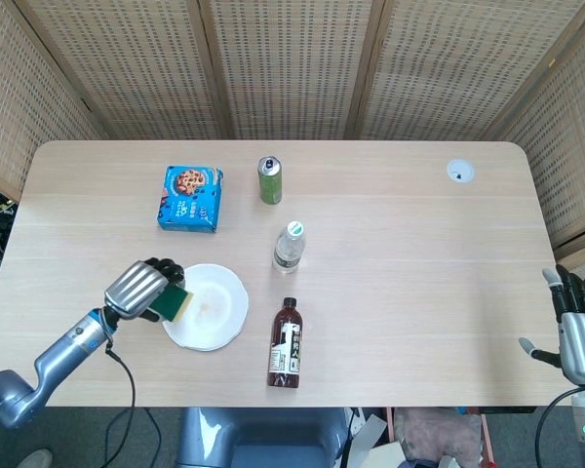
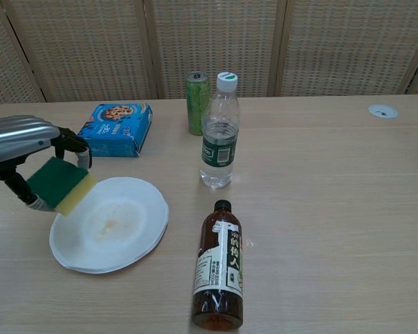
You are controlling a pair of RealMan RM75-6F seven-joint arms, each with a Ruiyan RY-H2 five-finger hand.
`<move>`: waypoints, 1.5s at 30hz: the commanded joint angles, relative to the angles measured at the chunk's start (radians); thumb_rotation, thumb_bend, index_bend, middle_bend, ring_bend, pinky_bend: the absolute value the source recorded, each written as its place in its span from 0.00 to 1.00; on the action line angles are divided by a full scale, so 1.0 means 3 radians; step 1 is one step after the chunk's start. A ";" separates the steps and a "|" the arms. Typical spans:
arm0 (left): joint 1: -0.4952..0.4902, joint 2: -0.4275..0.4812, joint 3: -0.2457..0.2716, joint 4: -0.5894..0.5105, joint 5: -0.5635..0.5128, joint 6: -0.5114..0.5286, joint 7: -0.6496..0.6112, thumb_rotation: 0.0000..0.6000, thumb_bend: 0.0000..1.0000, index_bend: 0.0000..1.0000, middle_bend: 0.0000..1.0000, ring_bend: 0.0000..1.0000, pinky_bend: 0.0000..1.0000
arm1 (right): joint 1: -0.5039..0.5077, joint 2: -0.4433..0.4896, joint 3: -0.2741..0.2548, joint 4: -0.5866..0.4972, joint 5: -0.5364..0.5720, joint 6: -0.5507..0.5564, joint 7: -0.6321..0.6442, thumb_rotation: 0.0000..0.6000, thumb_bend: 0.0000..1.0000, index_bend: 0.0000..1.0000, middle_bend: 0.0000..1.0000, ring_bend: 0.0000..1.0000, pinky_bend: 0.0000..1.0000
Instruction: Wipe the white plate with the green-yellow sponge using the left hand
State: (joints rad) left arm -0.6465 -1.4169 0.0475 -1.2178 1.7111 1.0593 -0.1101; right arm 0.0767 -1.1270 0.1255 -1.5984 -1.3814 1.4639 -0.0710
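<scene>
Round white plate [image 2: 129, 240] near the table's front left, faint brownish smear at its centre. Clear plastic water bottle with green label [image 2: 219, 132] upright, partly filled; green drink can [image 2: 198, 102] upright behind it; dark brown glass bottle with white label [image 2: 219, 267] lying on its side, right of the plate. Blue cookie box [image 2: 115, 128] behind the plate. Left hand [image 1: 142, 289] grips the green-yellow sponge [image 2: 61, 184], tilted, over the plate's left rim; contact with the plate unclear. Right hand [image 1: 576, 330] at the table's right edge, fingers spread, holding nothing.
</scene>
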 commanded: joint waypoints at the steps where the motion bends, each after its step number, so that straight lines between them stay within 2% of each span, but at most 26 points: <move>1: -0.0200 -0.0005 0.0030 -0.0299 0.0041 -0.0349 0.0417 1.00 0.10 0.50 0.36 0.27 0.38 | 0.0000 0.0004 0.0003 0.0003 0.0006 -0.0003 0.0011 1.00 0.00 0.00 0.00 0.00 0.00; 5: -0.0317 -0.0319 -0.0026 -0.0200 -0.0179 -0.0747 0.0632 1.00 0.10 0.50 0.36 0.27 0.38 | 0.0001 0.0013 0.0009 0.0014 0.0023 -0.0017 0.0043 1.00 0.00 0.00 0.00 0.00 0.00; 9: -0.0324 -0.0475 -0.0020 -0.0078 -0.0269 -0.0815 0.0653 1.00 0.11 0.50 0.36 0.27 0.38 | 0.0004 0.0014 0.0013 0.0023 0.0035 -0.0025 0.0052 1.00 0.00 0.00 0.00 0.00 0.00; 17: -0.0334 -0.0663 -0.0045 0.0115 -0.0483 -0.0935 0.0259 1.00 0.12 0.50 0.36 0.27 0.38 | 0.0005 0.0014 0.0020 0.0025 0.0052 -0.0026 0.0054 1.00 0.00 0.00 0.00 0.00 0.00; 25: -0.0353 -0.0755 -0.0036 0.0233 -0.0587 -0.1026 -0.0065 1.00 0.12 0.50 0.36 0.27 0.38 | 0.0007 0.0014 0.0022 0.0028 0.0056 -0.0027 0.0056 1.00 0.00 0.00 0.00 0.00 0.00; 35: -0.0374 -0.0600 -0.0086 0.0119 -0.0509 -0.0784 -0.0106 1.00 0.12 0.50 0.36 0.27 0.38 | 0.0007 0.0017 0.0025 0.0027 0.0059 -0.0025 0.0064 1.00 0.00 0.00 0.00 0.00 0.00; 39: -0.0360 -0.0506 -0.0171 0.0008 -0.0554 -0.0655 -0.0127 1.00 0.12 0.50 0.36 0.27 0.38 | 0.0009 0.0012 0.0018 0.0023 0.0051 -0.0026 0.0050 1.00 0.00 0.00 0.00 0.00 0.00; 45: -0.0370 -0.0575 -0.0145 0.0081 -0.0644 -0.0778 -0.0200 1.00 0.12 0.51 0.36 0.27 0.38 | 0.0008 0.0008 0.0017 0.0019 0.0049 -0.0019 0.0036 1.00 0.00 0.00 0.00 0.00 0.00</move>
State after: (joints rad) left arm -0.7566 -1.5813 0.0010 -1.2038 1.5247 0.8345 -0.1651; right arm 0.0791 -1.1246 0.1305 -1.5928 -1.3667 1.4580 -0.0603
